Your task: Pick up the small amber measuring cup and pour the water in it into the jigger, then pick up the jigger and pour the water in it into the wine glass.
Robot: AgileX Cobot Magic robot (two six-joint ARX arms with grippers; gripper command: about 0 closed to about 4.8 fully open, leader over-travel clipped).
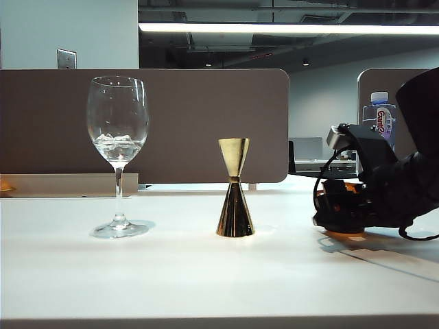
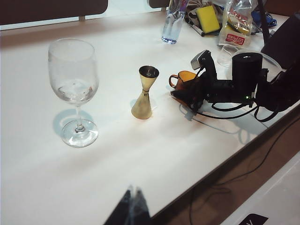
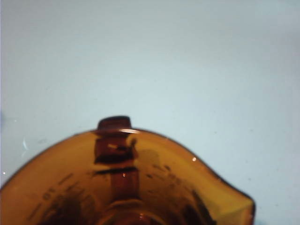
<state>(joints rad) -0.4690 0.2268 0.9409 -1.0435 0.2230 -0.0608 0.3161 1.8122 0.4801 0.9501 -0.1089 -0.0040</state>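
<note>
The wine glass (image 1: 118, 137) (image 2: 73, 79) stands on the left of the white table with a little clear water in its bowl. The gold jigger (image 1: 234, 192) (image 2: 144, 93) stands upright at the middle. To its right, my right gripper (image 1: 341, 209) (image 2: 183, 91) is low on the table around the small amber measuring cup (image 2: 186, 77), which is mostly hidden in the exterior view. The right wrist view looks down into the cup (image 3: 140, 183), so its fingers are hidden. My left gripper (image 2: 132, 191) hangs shut near the table's front edge, far from everything.
A clear plastic water bottle (image 1: 379, 120) (image 2: 172, 23) stands at the back right, near a yellow sponge (image 2: 207, 18), a snack bag (image 2: 236, 29) and a clear cup (image 2: 227, 54). A brown partition (image 1: 206, 123) backs the table. Black cables trail from the right arm.
</note>
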